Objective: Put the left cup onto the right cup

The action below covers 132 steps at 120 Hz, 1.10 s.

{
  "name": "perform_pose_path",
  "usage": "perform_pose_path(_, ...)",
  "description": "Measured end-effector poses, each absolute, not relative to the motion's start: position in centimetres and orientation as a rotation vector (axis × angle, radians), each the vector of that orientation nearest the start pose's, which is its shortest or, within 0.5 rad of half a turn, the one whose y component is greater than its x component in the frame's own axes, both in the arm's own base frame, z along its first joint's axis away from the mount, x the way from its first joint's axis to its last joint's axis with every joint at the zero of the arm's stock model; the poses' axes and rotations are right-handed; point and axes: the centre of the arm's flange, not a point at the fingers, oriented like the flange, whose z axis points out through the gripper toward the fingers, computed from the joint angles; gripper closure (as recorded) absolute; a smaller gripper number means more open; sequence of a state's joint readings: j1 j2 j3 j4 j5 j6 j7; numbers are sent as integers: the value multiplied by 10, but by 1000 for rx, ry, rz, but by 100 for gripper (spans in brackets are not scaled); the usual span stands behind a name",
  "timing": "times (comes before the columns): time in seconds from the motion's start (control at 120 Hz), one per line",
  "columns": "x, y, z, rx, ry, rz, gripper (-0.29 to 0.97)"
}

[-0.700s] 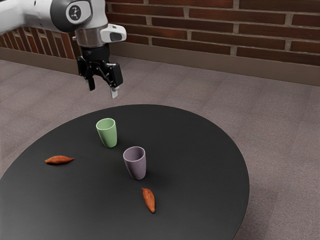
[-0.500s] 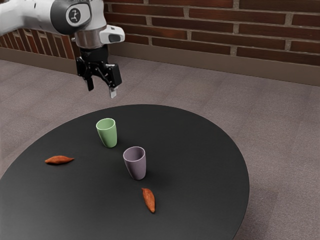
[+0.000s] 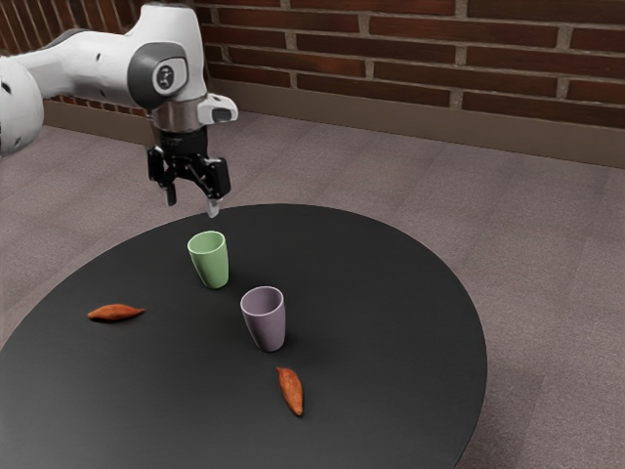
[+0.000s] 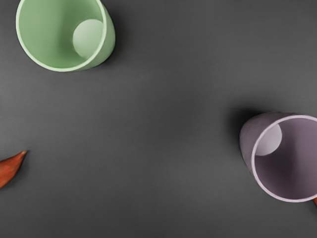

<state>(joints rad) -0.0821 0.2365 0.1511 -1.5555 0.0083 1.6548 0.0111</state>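
Observation:
A green cup (image 3: pixel 209 258) stands upright on the round black table (image 3: pixel 391 322), toward the exterior view's left. A purple cup (image 3: pixel 264 318) stands upright a little to its right and nearer the front. My gripper (image 3: pixel 191 203) hangs open in the air just above and slightly behind the green cup, touching nothing. From the wrist camera I look down into both cups: the green cup (image 4: pixel 63 33) and the purple cup (image 4: pixel 282 156) are apart, with bare table between them.
Two orange sweet potatoes lie on the table: one (image 3: pixel 115 313) at the exterior view's left, one (image 3: pixel 290 390) in front of the purple cup. An orange tip (image 4: pixel 11 168) appears in the wrist view. A brick wall (image 3: pixel 420 49) runs behind.
My gripper has come down and a little to the exterior view's left, closer to the green cup. The arm has swung further into view. Cups and sweet potatoes have not moved.

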Motion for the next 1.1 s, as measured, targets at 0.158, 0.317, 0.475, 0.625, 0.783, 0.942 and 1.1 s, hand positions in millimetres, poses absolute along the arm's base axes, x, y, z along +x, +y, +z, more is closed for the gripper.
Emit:
perform_pose_path(0.158, 632, 41, 470, -3112, -82, 209, 4)
perform_pose_path(0.317, 645, 51, 445, -3127, -69, 186, 5)
perform_pose_path(0.475, 656, 59, 419, -3136, -42, 168, 6)
perform_pose_path(0.625, 666, 72, 396, -3146, -29, 154, 7)
perform_pose_path(0.783, 679, 84, 384, -3144, -1, 129, 8)
perform_pose_path(0.942, 682, 90, 370, -3149, 29, 138, 8)
perform_pose_path(1.1, 692, 92, 356, -3148, 73, 132, 8)
